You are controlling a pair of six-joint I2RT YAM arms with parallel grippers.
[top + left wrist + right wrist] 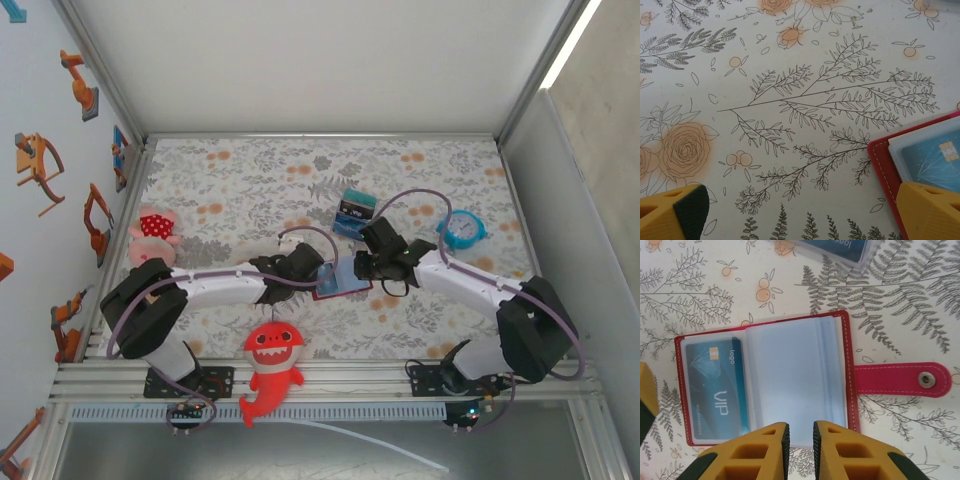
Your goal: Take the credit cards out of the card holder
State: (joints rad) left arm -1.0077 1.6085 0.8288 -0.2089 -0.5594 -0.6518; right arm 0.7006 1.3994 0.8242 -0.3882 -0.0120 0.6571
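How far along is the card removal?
Done: the card holder lies open flat, strap unsnapped. In hand: the right gripper, jaws nearly together, sits at the edge of its clear sleeves; whether it pinches one I cannot tell. The left gripper is open by the holder's corner. Left: the blue VIP card is in its pocket, not yet out.

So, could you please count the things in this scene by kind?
Soft toys: 2, the pink toy and the red shark
Blue alarm clock: 1
Card holder: 1
Credit card visible inside it: 1
Clear case of cards: 1
Total: 6
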